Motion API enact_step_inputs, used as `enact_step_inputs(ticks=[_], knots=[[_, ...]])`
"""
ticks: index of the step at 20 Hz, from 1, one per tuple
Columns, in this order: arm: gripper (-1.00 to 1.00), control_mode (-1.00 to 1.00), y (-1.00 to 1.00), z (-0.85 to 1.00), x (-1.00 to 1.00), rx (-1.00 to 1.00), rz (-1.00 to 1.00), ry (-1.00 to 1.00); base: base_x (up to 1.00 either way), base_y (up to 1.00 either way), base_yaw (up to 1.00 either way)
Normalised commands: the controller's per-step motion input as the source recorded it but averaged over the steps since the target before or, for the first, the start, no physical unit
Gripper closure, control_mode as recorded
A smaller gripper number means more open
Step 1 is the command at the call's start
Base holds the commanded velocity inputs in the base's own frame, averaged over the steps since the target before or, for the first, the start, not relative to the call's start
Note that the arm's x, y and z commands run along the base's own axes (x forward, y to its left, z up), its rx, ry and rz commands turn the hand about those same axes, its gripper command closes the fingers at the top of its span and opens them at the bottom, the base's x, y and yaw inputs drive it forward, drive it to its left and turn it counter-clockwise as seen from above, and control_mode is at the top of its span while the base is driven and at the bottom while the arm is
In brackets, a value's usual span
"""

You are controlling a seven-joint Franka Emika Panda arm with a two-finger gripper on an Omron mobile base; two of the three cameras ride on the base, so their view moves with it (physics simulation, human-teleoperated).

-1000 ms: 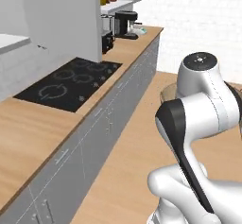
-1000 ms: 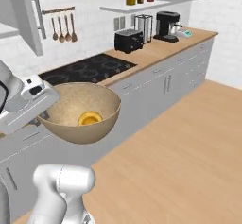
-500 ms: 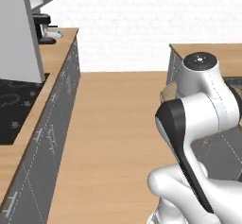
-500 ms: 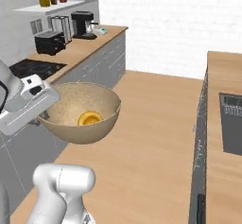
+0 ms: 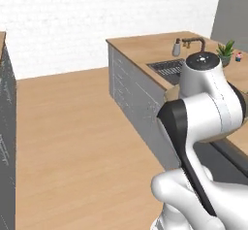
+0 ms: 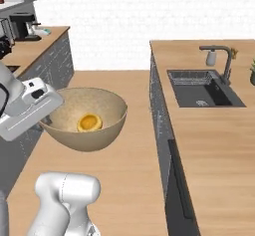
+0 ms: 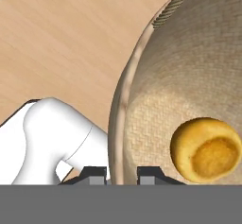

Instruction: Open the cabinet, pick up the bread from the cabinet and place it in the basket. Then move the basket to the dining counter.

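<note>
Carry | your gripper [image 7: 115, 172] pinches the basket [image 6: 85, 118] rim, one fingertip either side, so it rides level | bread [image 6: 89, 122] sits in basket bottom | basket hangs over floor, short of the dining counter [image 6: 209, 130] | fingertips cut off at frame bottom; far rim handle partly cropped
</note>
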Motion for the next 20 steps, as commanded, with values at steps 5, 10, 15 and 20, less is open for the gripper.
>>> enact_step_inputs(ticks=[5,10,15,20], knots=[[1.0,1.0,0.0,0.0,0.0,0.0,0.0,0.0,-1.0,0.0,-0.41],[1.0,1.0,0.0,0.0,0.0,0.0,0.0,0.0,-0.67,-0.17,-0.23],[1.0,1.0,0.0,0.0,0.0,0.0,0.0,0.0,-0.03,-0.52,-0.1],[1.0,1.0,0.0,0.0,0.0,0.0,0.0,0.0,0.13,-0.82,0.0]])
